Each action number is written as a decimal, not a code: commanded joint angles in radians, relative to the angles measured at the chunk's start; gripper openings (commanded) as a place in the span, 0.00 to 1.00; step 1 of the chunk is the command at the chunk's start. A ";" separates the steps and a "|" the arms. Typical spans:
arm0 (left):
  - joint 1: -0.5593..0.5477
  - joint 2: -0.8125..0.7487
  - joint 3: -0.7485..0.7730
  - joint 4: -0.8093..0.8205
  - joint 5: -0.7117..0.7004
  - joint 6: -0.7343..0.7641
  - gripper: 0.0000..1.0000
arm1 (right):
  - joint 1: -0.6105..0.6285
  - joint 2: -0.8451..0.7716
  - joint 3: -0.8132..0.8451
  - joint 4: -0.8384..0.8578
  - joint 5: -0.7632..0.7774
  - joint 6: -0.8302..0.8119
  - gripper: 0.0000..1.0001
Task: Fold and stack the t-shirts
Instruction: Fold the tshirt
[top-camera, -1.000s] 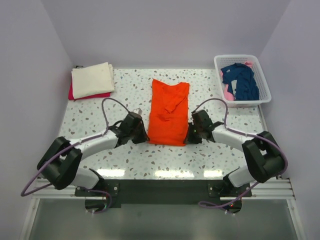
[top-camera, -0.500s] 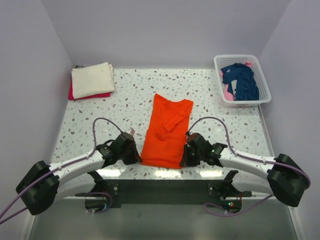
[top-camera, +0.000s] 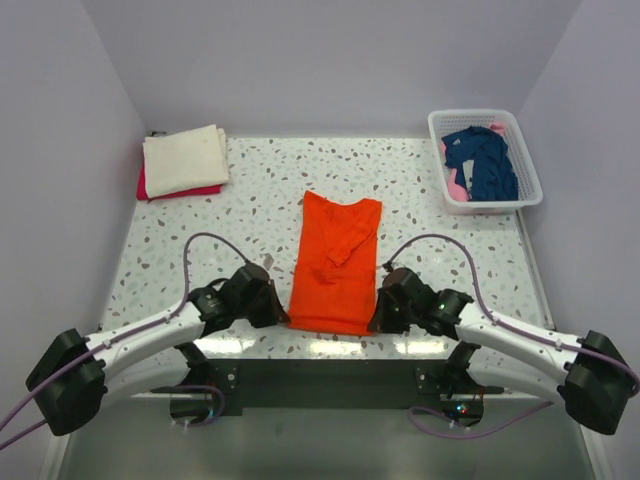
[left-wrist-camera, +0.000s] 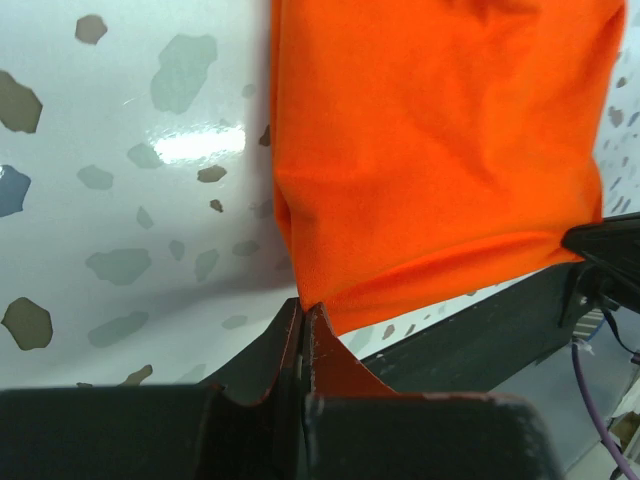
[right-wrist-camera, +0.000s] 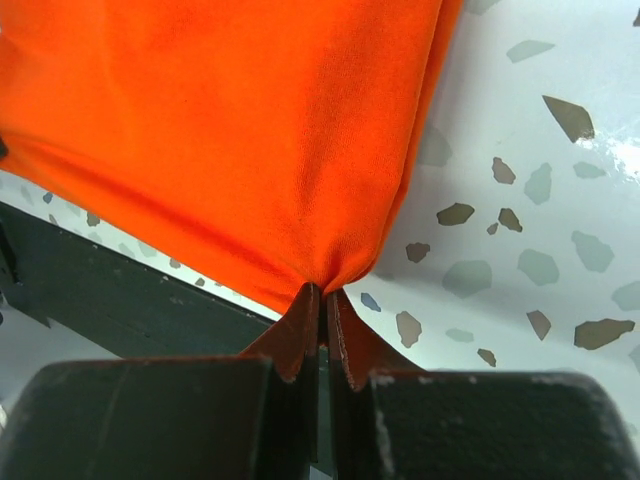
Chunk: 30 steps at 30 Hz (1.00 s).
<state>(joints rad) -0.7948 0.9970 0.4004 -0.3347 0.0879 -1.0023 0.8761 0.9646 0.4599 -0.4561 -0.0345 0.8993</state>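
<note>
An orange t-shirt (top-camera: 334, 262), folded into a long strip, lies lengthwise down the middle of the speckled table (top-camera: 250, 215). My left gripper (top-camera: 284, 318) is shut on its near left corner (left-wrist-camera: 305, 302). On the other side my right gripper (top-camera: 374, 324) is shut on the near right corner (right-wrist-camera: 320, 285). Both corners are pinched at the table's near edge and lifted slightly. A cream t-shirt (top-camera: 185, 158) lies folded on a red t-shirt (top-camera: 178, 190) at the back left. A navy t-shirt (top-camera: 485, 160) sits crumpled in the basket.
The white lattice basket (top-camera: 531, 168) stands at the back right, with some pink cloth (top-camera: 458, 186) under the navy shirt. A dark frame bar (top-camera: 330, 380) runs just beyond the table's near edge, close below both grippers. Grey walls close in the sides and back.
Both grippers have drawn the orange shirt's near corners toward the table's near edge. The whole shirt has slid nearer. The stack and the basket have not moved.
</note>
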 joint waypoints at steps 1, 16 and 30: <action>0.002 -0.031 0.060 -0.104 -0.056 0.033 0.00 | -0.002 -0.020 0.025 -0.110 0.056 0.003 0.00; 0.000 -0.063 -0.031 -0.090 -0.002 0.041 0.00 | 0.031 -0.007 -0.050 -0.075 0.044 0.038 0.00; -0.012 -0.041 -0.094 -0.064 0.035 0.057 0.00 | 0.046 0.025 -0.107 -0.035 0.038 0.052 0.00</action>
<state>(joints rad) -0.8078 0.9592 0.3286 -0.3344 0.1574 -0.9848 0.9230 0.9936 0.3855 -0.3969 -0.0448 0.9554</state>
